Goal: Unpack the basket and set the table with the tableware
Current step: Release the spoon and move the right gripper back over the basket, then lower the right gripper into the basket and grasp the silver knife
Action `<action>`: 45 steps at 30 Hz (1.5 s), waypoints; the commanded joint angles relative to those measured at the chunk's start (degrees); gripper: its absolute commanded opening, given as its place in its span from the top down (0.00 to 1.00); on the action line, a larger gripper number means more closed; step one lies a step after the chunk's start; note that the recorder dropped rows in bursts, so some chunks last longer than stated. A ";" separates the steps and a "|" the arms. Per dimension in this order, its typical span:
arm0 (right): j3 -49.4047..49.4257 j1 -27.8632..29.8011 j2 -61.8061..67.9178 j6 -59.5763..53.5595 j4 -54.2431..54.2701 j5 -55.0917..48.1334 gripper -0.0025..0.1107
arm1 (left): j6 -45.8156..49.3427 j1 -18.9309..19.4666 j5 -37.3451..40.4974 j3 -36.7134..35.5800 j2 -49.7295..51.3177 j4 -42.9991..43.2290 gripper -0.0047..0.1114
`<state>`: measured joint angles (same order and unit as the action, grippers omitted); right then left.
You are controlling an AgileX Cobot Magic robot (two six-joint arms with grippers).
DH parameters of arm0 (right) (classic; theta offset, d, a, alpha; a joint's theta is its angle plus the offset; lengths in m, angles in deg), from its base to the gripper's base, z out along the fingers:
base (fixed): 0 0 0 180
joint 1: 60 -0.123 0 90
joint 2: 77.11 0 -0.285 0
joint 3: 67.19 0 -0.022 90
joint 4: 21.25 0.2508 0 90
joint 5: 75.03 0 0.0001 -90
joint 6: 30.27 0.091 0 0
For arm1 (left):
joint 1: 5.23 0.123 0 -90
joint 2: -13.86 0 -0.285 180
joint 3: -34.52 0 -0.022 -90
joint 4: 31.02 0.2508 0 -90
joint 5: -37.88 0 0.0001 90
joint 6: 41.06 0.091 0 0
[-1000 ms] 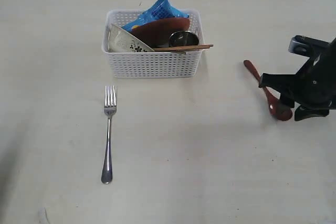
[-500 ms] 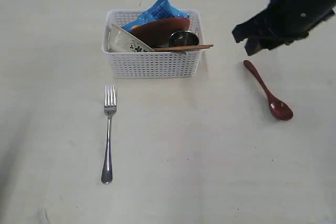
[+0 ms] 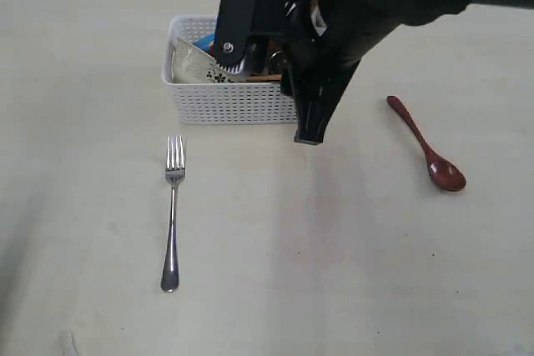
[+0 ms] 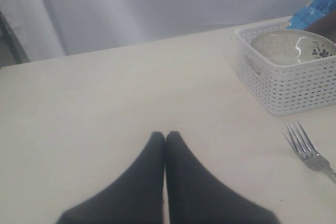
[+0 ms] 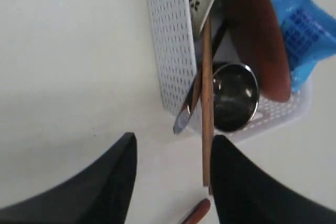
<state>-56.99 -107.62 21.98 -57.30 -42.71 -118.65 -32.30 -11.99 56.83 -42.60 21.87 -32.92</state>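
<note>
Pale beige table [image 3: 350, 273] carries a white basket [image 3: 234, 104], with a fork [image 3: 173, 206] and a red spoon [image 3: 430, 149] already laid out. We see the right gripper [image 5: 173, 141], partly open, hanging over the basket's end, where chopsticks [image 5: 207, 93] and a knife [image 5: 185, 115] poke past the rim beside a steel cup [image 5: 234, 95]. We judge it may pinch both together or nudge the basket. The left gripper [image 4: 165, 139] rests pressed together, well apart.

The pale table [image 3: 350, 273] fills the frame. A white basket [image 3: 225, 104] stands at upper centre. A steel fork [image 3: 173, 206] lies at lower left, and a dark red spoon [image 3: 427, 152] at right.
</note>
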 commanded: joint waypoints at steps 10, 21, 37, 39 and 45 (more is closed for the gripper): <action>-0.18 -0.44 6.25 3.19 -9.70 2.67 0.60 | -0.05 -0.27 -0.60 -0.10 -0.23 0.11 0.96; -0.18 -0.44 9.51 6.45 -15.13 2.87 0.60 | -0.05 -0.27 -0.60 -0.10 -0.23 0.11 0.96; -0.18 -0.44 10.66 14.26 -23.01 3.00 0.79 | -0.05 -0.27 -0.60 -0.10 -0.23 0.11 0.96; -0.18 -0.44 11.10 14.26 -23.01 2.88 0.79 | -0.05 -0.27 -0.60 -0.10 -0.23 0.11 0.96; -0.18 -0.44 11.69 14.26 -23.87 2.60 0.89 | -0.05 -0.27 -0.60 -0.10 -0.23 0.11 0.96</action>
<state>-57.00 -107.98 33.68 -43.49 -65.66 -115.70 -32.30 -11.99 56.83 -42.60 21.87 -32.92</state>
